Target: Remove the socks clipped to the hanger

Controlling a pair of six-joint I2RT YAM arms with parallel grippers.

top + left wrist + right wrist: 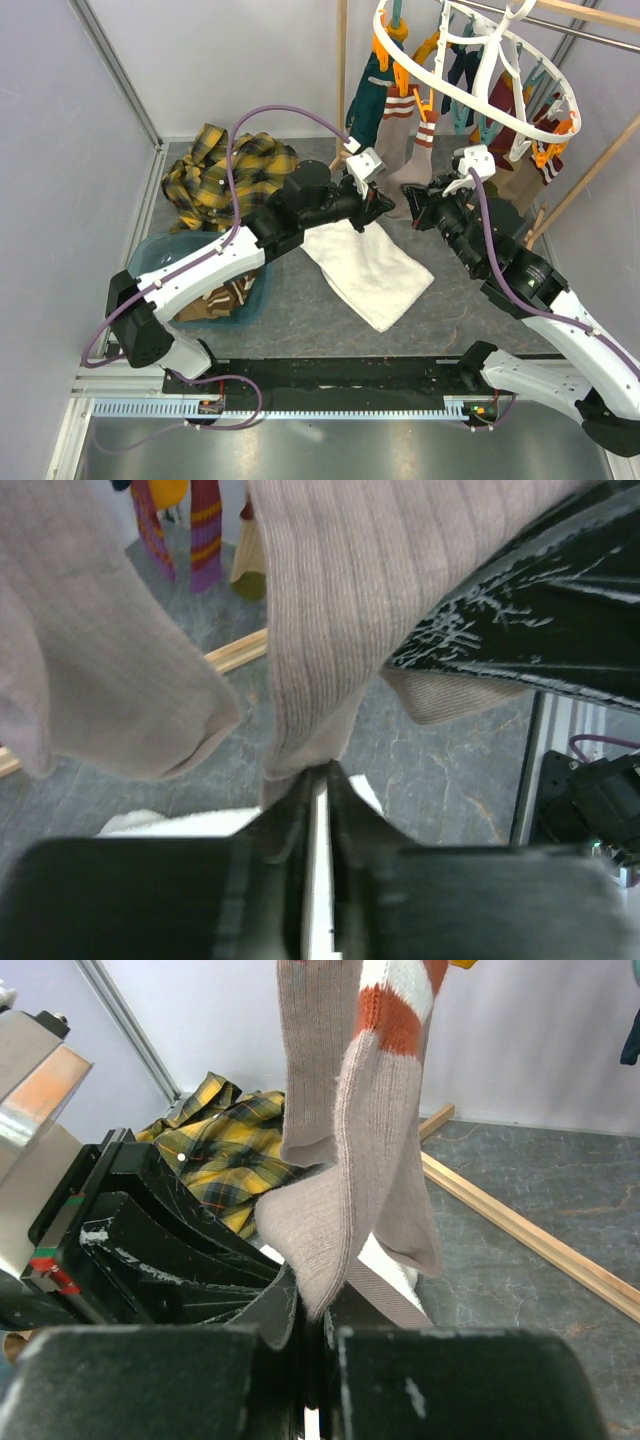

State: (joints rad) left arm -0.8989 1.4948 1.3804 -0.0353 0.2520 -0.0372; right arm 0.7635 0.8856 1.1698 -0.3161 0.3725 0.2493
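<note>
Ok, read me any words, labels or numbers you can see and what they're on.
No readable text in any view.
Socks, shirt, towel, hanger: no print.
Orange patch in the right wrist view: blurred, no lettering to make out.

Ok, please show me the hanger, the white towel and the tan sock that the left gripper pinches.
hanger [440, 93]: top external view, front rim of the white ring.
white towel [366, 272]: top external view, middle of the cloth.
tan sock [320, 630]: left wrist view, ribbed middle part.

From here, no words, labels, brand names or numbers can be read on anything.
</note>
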